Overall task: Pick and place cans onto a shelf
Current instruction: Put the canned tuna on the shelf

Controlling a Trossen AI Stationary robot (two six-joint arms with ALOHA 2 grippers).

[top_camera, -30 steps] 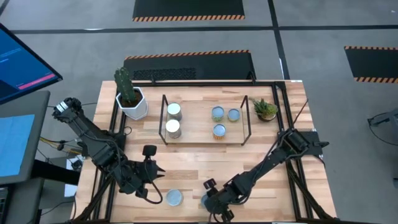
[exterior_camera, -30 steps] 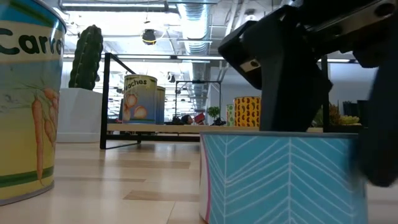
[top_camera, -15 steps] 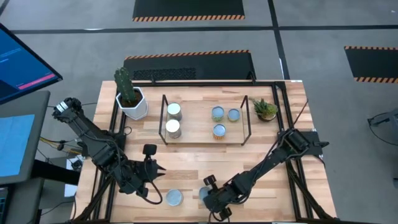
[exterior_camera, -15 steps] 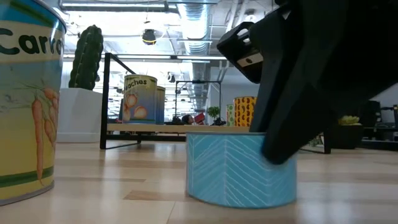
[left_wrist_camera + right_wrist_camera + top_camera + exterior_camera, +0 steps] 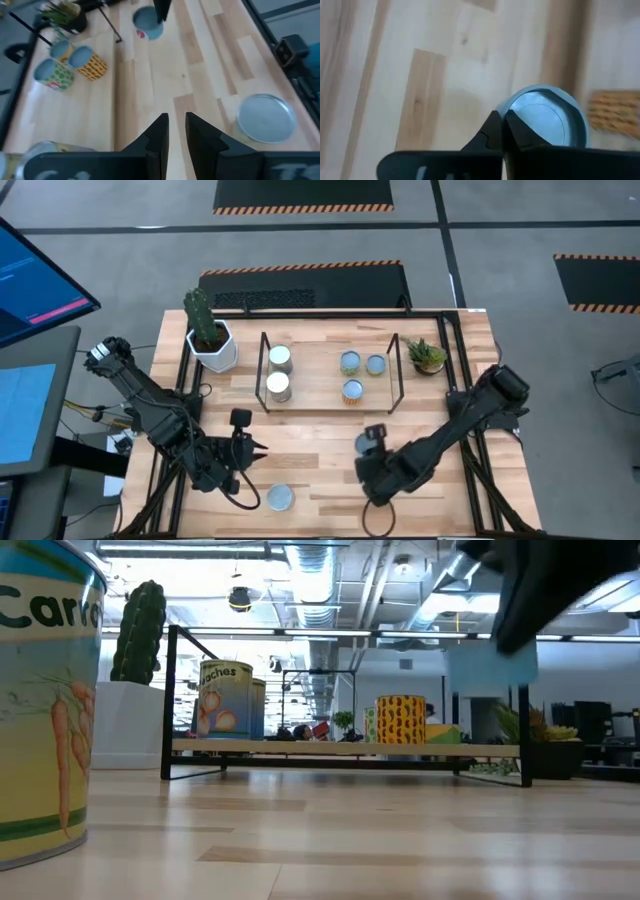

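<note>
A pale blue can (image 5: 547, 117) hangs in the air in front of the shelf (image 5: 330, 408), a low black rod frame. My right gripper (image 5: 503, 119) is shut on this can and shows in the high view (image 5: 367, 442). Several cans stand on the shelf, two silvery (image 5: 279, 372) at its left and three bluish (image 5: 352, 389) toward its right. A silver-topped can (image 5: 281, 498) stands on its base near the table's front edge. My left gripper (image 5: 252, 450) hovers just left of and beyond it, its fingers (image 5: 161, 134) a little apart with nothing between them. My right gripper pinches the rim of the blue can's top (image 5: 506, 106) between its two fingers, at one side of the can. The fingers come down from above, slanting. The can (image 5: 490, 665) hangs below them, clear of the table and roughly upright.
A white faceted pot with a cactus (image 5: 210, 335) stands left of the shelf, and a small spiky plant (image 5: 427, 357) right of it. A black frame (image 5: 170, 395) edges the wooden table. Bare wood (image 5: 320, 440) lies between the shelf and the front edge.
My right gripper has taken hold of the blue can near the table's front edge. It has lifted the can clear and carried it up and toward the far edge, nearer the shelf and a little to the right.
</note>
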